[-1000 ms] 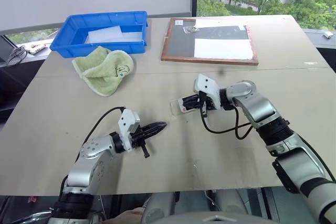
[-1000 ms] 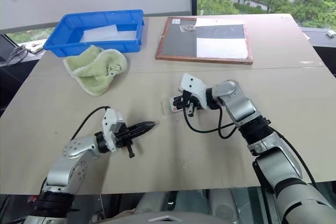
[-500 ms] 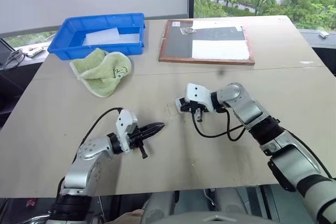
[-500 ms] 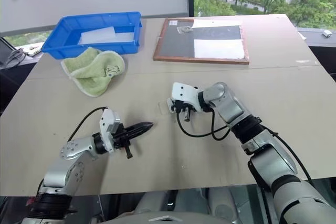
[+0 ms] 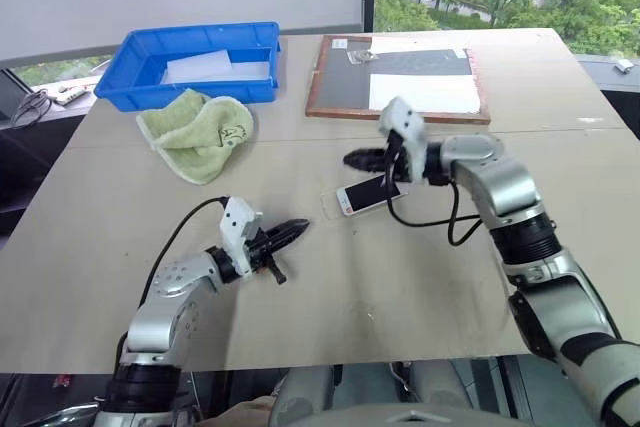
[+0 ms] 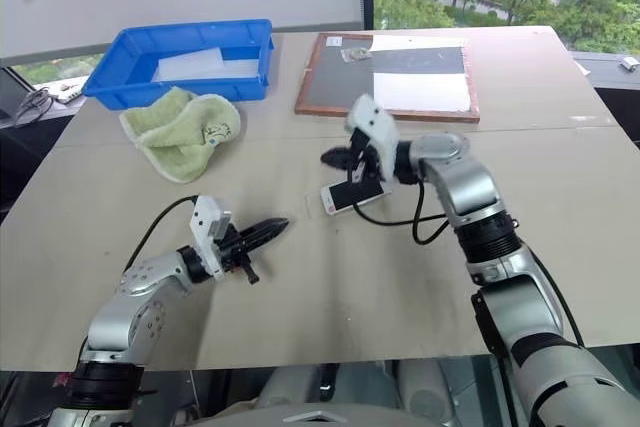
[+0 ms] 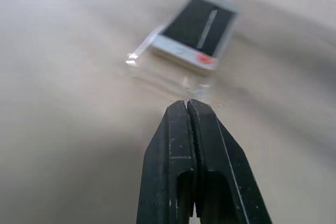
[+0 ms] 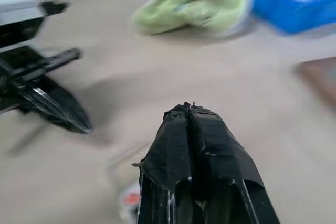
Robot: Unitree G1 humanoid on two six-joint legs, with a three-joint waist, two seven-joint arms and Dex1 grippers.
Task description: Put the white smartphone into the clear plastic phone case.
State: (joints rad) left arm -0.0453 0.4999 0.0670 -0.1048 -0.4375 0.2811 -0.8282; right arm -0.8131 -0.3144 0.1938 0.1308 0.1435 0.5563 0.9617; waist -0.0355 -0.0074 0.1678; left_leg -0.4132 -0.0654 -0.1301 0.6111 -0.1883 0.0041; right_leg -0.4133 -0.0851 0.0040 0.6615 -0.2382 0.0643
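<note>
The white smartphone (image 5: 366, 194) lies screen up, slightly skewed, in the middle of the table. The clear plastic phone case (image 7: 157, 69) lies with it and sticks out past the phone's end toward my left gripper; I cannot tell how far the phone sits in it. My right gripper (image 5: 350, 159) hovers shut and empty just above and behind the phone. My left gripper (image 5: 303, 226) is shut and empty, low over the table a short way from the case, pointing at it.
At the back left stands a blue bin (image 5: 190, 90) holding a whitish sheet, with a green towel (image 5: 200, 132) in front of it. A wood-framed black and white board (image 5: 400, 77) lies at the back centre. A black cable hangs from each wrist.
My right gripper has lifted off the phone and risen, leaving the phone uncovered on the table. My left gripper has edged slightly toward the case.
</note>
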